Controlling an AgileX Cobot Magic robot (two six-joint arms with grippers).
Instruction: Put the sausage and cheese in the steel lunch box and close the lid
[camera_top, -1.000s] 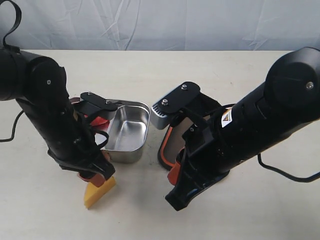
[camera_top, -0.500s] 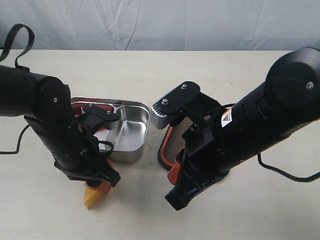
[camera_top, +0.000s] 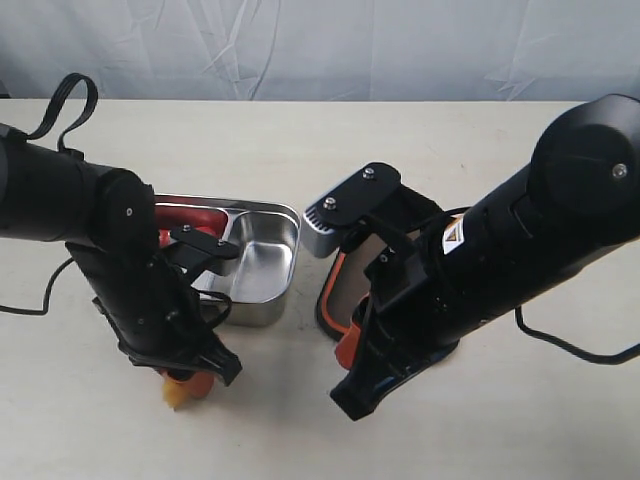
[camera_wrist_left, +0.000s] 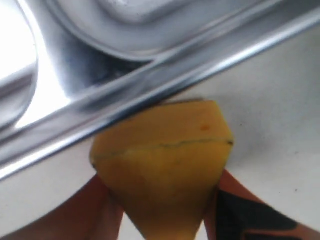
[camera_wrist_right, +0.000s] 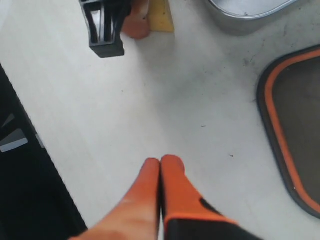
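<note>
The yellow cheese (camera_wrist_left: 162, 165) lies on the table just in front of the steel lunch box (camera_wrist_left: 125, 100), and my left gripper (camera_wrist_left: 162, 200) is shut on it, one orange finger against each side. In the exterior view only a yellow corner of the cheese (camera_top: 174, 395) shows under that gripper (camera_top: 188, 385). The red sausage (camera_top: 188, 214) lies in the left compartment of the lunch box (camera_top: 282, 214). The dark lid (camera_top: 350, 280) with its orange rim lies on the table to the right of the box, mostly hidden by my right arm. My right gripper (camera_wrist_right: 160, 161) hangs shut and empty above bare table beside the lid (camera_wrist_right: 295, 125).
The box's right compartment (camera_top: 258, 255) holds nothing. A black cable (camera_top: 60, 110) loops behind the left arm. The right arm's bulk (camera_top: 520, 240) covers the table to the right of the lid. A pale backdrop closes the far edge.
The left gripper has come down over the cheese and closed its fingers against it; the arm now hides most of the wedge. The right arm has not moved.
</note>
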